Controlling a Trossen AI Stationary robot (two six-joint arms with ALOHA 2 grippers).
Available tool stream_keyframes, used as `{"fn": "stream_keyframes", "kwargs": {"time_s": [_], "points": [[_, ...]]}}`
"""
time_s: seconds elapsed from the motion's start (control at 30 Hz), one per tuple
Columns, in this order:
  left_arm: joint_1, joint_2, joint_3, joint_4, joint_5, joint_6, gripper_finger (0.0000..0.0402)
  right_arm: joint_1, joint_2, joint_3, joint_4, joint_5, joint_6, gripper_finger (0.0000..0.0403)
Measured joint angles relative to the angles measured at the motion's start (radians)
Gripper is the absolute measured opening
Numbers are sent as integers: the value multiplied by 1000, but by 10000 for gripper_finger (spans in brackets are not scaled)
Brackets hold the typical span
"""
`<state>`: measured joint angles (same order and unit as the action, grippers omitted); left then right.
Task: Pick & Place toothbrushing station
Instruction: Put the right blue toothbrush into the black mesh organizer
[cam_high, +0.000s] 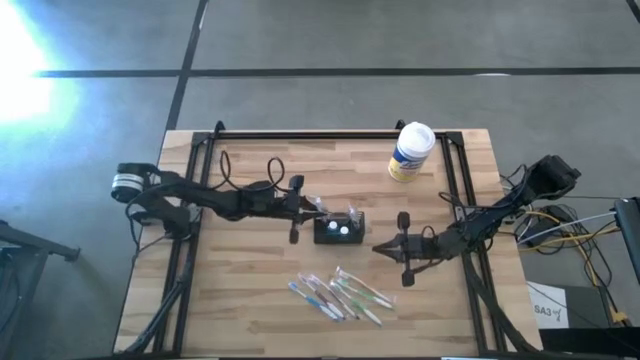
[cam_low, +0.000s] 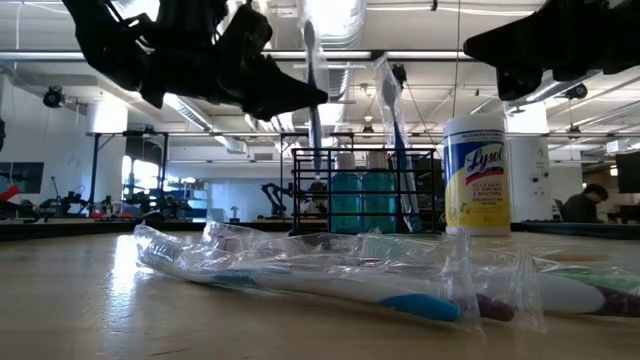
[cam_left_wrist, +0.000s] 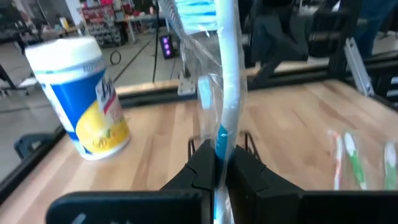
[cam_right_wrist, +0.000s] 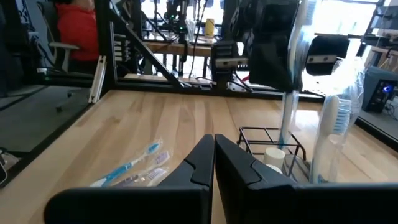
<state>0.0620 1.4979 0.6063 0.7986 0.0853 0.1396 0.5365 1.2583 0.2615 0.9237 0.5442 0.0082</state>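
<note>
With the left end effector (cam_left_wrist: 217, 171) clenched on a wrapped toothbrush (cam_left_wrist: 227, 81), lower it plumb into the toothbrushing station (cam_high: 339, 229), while the empty right end effector (cam_right_wrist: 214, 155) waits shut nearby.

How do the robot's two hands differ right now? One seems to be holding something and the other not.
The left hand sits right beside the black toothbrush holder, while the right hand hangs apart from it, over bare table. The left hand is shut on a wrapped toothbrush that stands upright; the right hand is shut on nothing. Both are dark two-fingered hands, hanging above the tabletop.
</note>
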Motion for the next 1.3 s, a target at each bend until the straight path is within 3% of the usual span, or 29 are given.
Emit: {"fn": "stream_keyframes", "kwargs": {"time_s": [0.77, 1.0, 1.3], "points": [[3, 130, -44, 86, -23, -67, 38, 0, 1, 0, 45, -2, -5, 8], [3, 119, -44, 83, -57, -97, 102, 0, 1, 0, 37, -2, 11, 8], [3, 99, -45, 69, -81, -139, 238, 0, 1, 0, 37, -2, 16, 8]]}}
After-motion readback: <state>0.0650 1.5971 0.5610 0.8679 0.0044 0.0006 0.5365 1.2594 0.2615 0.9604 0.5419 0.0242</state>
